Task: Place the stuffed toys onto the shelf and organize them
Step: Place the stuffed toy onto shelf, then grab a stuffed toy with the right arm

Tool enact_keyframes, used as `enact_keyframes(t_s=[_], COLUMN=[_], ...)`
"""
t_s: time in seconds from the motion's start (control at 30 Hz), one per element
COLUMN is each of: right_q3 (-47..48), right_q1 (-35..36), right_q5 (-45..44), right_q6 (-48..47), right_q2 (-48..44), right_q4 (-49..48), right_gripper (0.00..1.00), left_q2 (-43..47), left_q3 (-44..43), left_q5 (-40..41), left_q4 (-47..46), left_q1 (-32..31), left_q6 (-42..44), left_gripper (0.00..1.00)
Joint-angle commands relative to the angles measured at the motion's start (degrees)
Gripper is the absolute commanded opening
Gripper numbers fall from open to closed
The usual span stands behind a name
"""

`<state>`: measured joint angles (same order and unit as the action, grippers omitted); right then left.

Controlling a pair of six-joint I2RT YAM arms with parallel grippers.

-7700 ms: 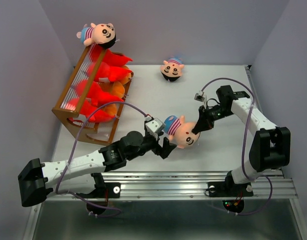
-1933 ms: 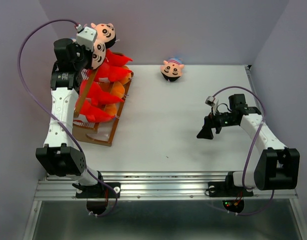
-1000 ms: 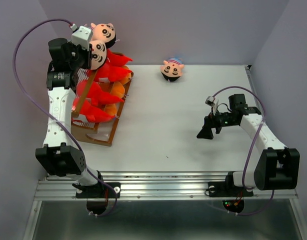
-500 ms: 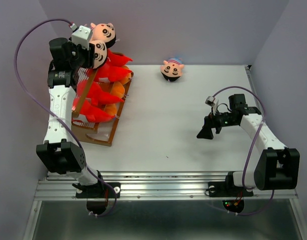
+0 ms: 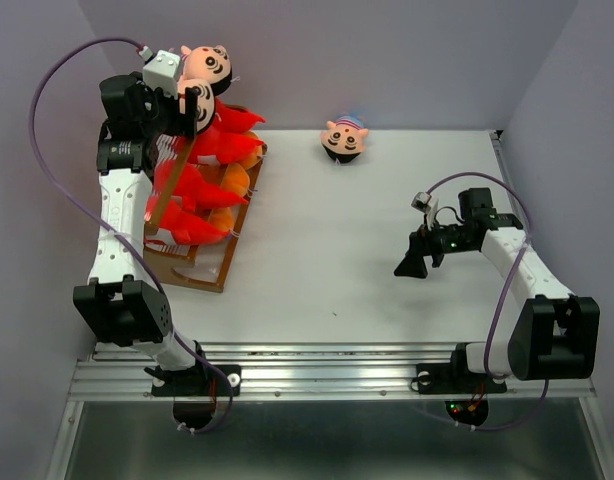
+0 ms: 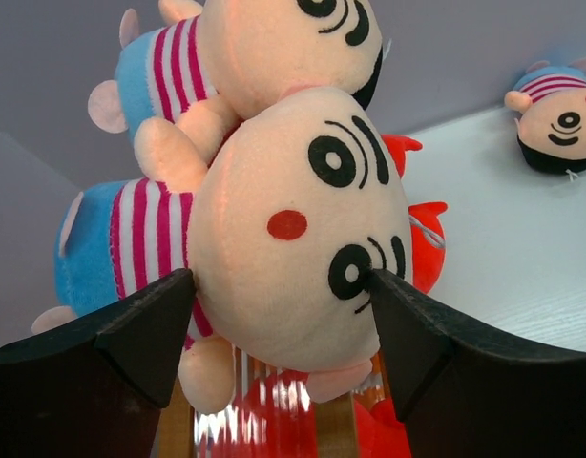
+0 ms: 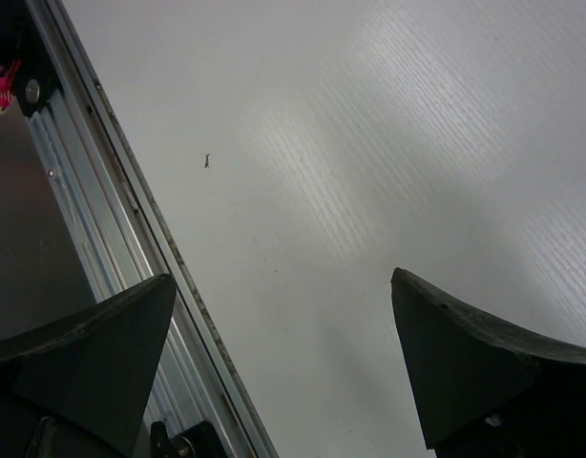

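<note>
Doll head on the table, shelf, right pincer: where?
Doll head on the table [image 5: 344, 140]: top view, its face.
Shelf [image 5: 192, 272]: top view, wooden base.
Right pincer [image 5: 407, 266]: top view, between fingertips.

white table [image 5: 337, 260], pale lilac walls [image 5: 387, 60]

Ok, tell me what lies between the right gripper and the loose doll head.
Nothing: only bare table between the right gripper and the doll head, in the top view.

Shelf [image 5: 202, 272] at upper left; far doll [image 5: 209, 65] and near doll [image 5: 197, 108] on top, the near one inside my left hand [image 6: 276, 286]. Third doll [image 5: 344, 139] upper centre on the table [image 5: 327, 290], my right hand [image 5: 409, 266] at right.
</note>
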<state>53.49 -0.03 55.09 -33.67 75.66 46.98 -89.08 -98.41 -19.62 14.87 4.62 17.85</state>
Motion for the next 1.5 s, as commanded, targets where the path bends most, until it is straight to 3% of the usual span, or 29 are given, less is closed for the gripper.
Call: enact_keyframes(t_s=[0.0, 0.03, 1.07, 1.33, 1.47], right_q3=[-0.2, -0.2, -0.3, -0.4, -0.4], right_q1=[-0.4, -0.4, -0.4, -0.9, -0.9], right_q5=[0.8, 0.8, 0.7, -0.4, -0.5], right_q6=[-1.0, -1.0, -1.0, -1.4, -1.3], right_q2=[-0.7, -0.7, -0.7, -0.8, -0.9], right_q4=[-1.5, -1.5, -1.5, -1.6, -2.1], right_gripper=[1.00, 1.00, 1.00, 1.00, 1.00], left_q2=[1.4, 1.5, 5.8, 12.3, 20.0], left_q3=[-2.7, -2.7, -3.7, -3.1, 5.1], left_q5=[0.4, 0.7, 2.7, 2.2, 1.2], left_q4=[-2.2, -2.2, -4.5, -7.8, -11.3], left_q1=[0.6, 0.6, 1.4, 1.4, 1.4], left_q6=[-1.0, -1.1, -5.4, -13.5, -17.5], left_gripper=[0.89, 0.93, 0.94, 0.99, 0.99])
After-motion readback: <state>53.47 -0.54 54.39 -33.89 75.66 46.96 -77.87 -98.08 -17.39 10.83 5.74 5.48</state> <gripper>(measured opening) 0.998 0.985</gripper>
